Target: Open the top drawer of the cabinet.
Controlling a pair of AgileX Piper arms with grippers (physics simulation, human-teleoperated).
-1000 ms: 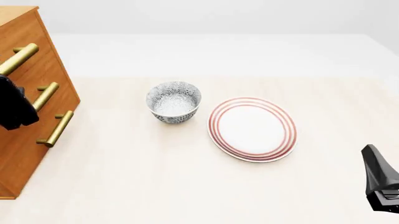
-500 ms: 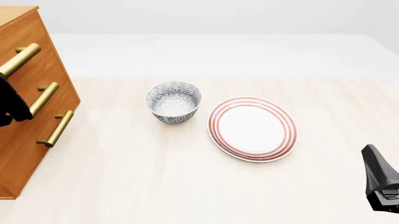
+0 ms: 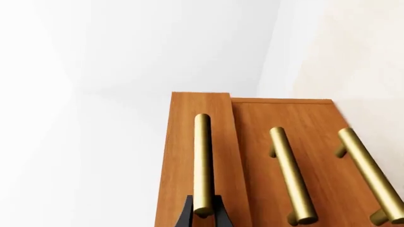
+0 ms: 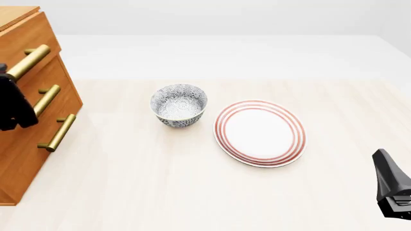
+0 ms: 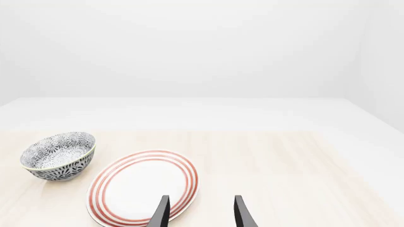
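The orange-brown cabinet (image 4: 26,144) stands at the table's left edge. Its top drawer (image 4: 32,36) juts out a little past the two lower drawer fronts. In the left wrist view the top drawer (image 3: 183,142) also stands proud of the cabinet face (image 3: 315,123). My left gripper (image 4: 7,79) is shut on the near end of the drawer's brass handle (image 4: 29,61). One black finger sits on each side of the handle (image 3: 202,161), so the left gripper (image 3: 202,201) clamps the bar. My right gripper (image 4: 390,185) rests low at the right edge, open and empty, as the right wrist view shows (image 5: 200,210).
The two lower drawers are closed; their brass handles (image 4: 46,98) (image 4: 57,132) sit below the top one. A patterned bowl (image 4: 178,105) and a red-ringed white plate (image 4: 259,132) lie mid-table, apart from both arms.
The top drawer has slid out a little from the cabinet, with its handle shifting right. My left gripper moved with the handle. The right arm has not moved.
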